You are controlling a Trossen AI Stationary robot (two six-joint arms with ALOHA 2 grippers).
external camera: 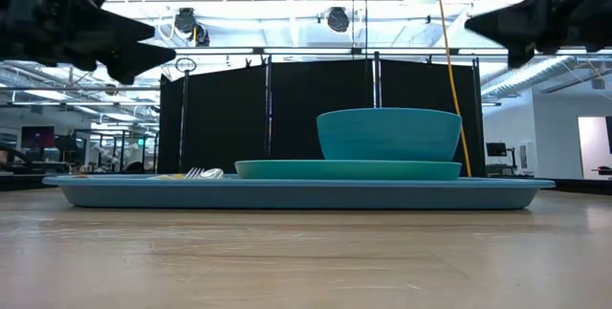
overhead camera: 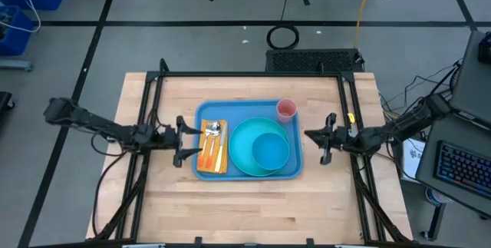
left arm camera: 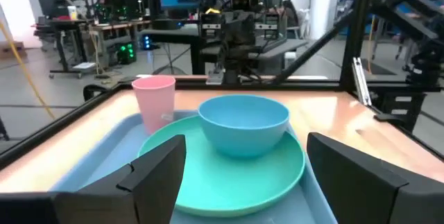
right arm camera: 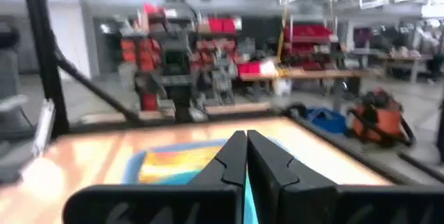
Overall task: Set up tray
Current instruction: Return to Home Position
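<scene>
The blue tray (overhead camera: 249,173) lies flat in the middle of the wooden table. On it sits a turquoise plate (overhead camera: 244,156) with a blue bowl (overhead camera: 268,150) standing on it. A pink cup (overhead camera: 285,109) stands upright at the tray's far right corner. An orange napkin (overhead camera: 212,157) with cutlery (overhead camera: 212,133) on top lies along the tray's left side. My left gripper (overhead camera: 184,140) hovers open just off the tray's left edge. My right gripper (overhead camera: 308,135) is shut, off the tray's right edge and above the table.
A black frame (overhead camera: 253,74) borders the table's far and side edges. Bare wood (overhead camera: 245,209) stretches along the near side. A keyboard (overhead camera: 462,167) sits off the table at the right.
</scene>
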